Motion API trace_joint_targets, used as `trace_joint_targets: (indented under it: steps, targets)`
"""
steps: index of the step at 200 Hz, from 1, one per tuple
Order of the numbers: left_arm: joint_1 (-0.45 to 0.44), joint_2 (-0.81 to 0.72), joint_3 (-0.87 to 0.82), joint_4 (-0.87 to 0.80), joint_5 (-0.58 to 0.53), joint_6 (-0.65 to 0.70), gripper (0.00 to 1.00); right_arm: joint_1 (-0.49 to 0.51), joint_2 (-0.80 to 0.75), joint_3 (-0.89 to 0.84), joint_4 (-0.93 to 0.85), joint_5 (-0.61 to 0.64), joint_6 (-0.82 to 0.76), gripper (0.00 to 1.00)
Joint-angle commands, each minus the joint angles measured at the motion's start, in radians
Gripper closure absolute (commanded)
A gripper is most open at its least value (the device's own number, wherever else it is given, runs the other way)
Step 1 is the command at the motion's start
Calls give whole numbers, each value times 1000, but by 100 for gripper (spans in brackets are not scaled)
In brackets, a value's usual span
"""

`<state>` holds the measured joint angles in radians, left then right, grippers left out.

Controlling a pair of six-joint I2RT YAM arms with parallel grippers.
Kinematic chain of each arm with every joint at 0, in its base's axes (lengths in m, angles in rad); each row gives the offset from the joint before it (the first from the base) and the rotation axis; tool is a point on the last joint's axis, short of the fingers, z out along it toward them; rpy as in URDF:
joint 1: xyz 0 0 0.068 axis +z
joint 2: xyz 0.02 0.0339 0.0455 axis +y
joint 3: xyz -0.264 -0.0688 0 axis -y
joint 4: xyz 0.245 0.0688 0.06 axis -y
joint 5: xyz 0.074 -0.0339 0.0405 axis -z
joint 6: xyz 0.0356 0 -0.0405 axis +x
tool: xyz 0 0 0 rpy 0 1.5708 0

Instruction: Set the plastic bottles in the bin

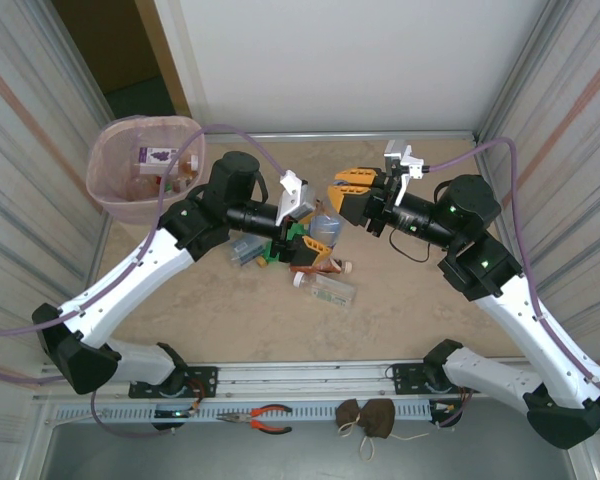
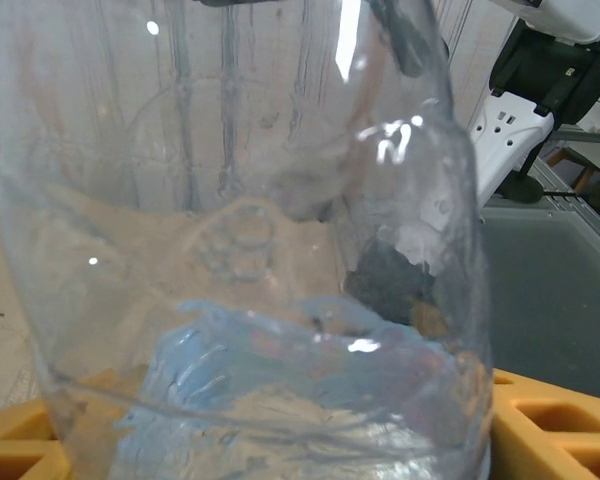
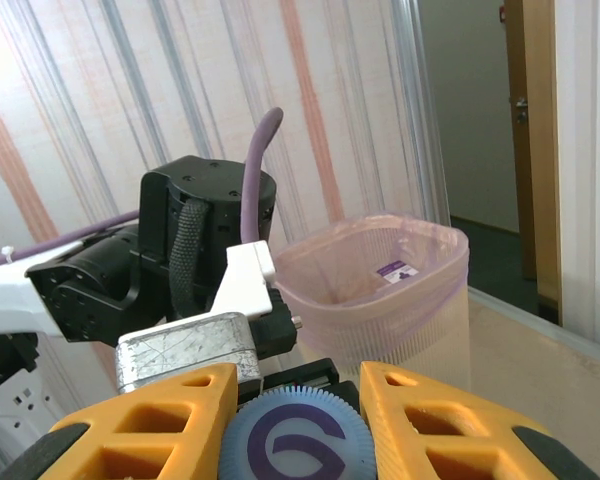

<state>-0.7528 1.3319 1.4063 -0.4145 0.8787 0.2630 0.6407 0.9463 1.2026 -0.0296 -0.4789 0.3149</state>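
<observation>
orange fingers [image 3: 145, 425] of the right gripper [image 3: 295, 398] are pressed together on one blue cap [image 3: 290, 445], ribbed round its edge, with a purple mark like a 6 on its top. from above, that gripper [image 1: 348, 195] meets the left gripper [image 1: 310, 236] over the middle of the table [image 1: 230, 320], and one clear bottle [image 1: 325, 228] sits between the two.

in the left wrist view this clear bottle [image 2: 240, 250] stands between two orange fingers [image 2: 555, 430], one at each lower corner. it has a pale blue label low down, too blurred to read. i cannot tell whether the left fingers press the bottle or only flank it.

under and beside the left gripper i count at least four more plastic bottles lying on the table:
- a clear one [image 1: 245, 250]
- a green one [image 1: 277, 248]
- an orange-brown one [image 1: 325, 265]
- another clear one [image 1: 335, 290], nearest the arm bases

the left gripper hides part of the heap.

one pale pink bin [image 1: 105, 165] stands at the far left corner, well apart from the held bottle. it holds at least two bottles. one has a white label with purple grapes [image 1: 155, 157], its lettering too small to read. from the right wrist the bin [image 3: 380, 290] shows a purple patch on that label.

one pair of red-handled pliers [image 1: 265, 418] lies on the near rail.
</observation>
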Motion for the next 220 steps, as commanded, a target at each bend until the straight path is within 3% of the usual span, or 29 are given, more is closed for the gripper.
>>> trace_joint_targets:
  steps: [1,33,60,89,117,134,160,190,220]
  targets:
    - [-5,6,39,16,35,16,37,-6,-14,32,16,-10,16,71]
    - [-5,8,39,17,44,16,51,-5,-20,29,11,-10,15,71]
    - [-5,8,43,13,48,16,57,-4,-27,29,10,-3,15,71]
    - [-5,2,50,3,20,15,54,-4,-33,27,-2,15,13,66]
    - [-4,-10,53,-13,-39,18,49,-4,-46,30,-30,56,3,39]
    - [5,-21,55,-23,-75,14,47,-4,-60,34,-49,87,-8,29]
    - [46,-33,68,-49,-152,-18,46,-5,-90,41,-90,145,-34,25]
    - [115,-43,116,-133,-315,-54,46,-6,-127,42,-128,215,-63,23]
    - [257,-51,167,-233,-395,-118,46,-11,-141,42,-158,252,-83,22]
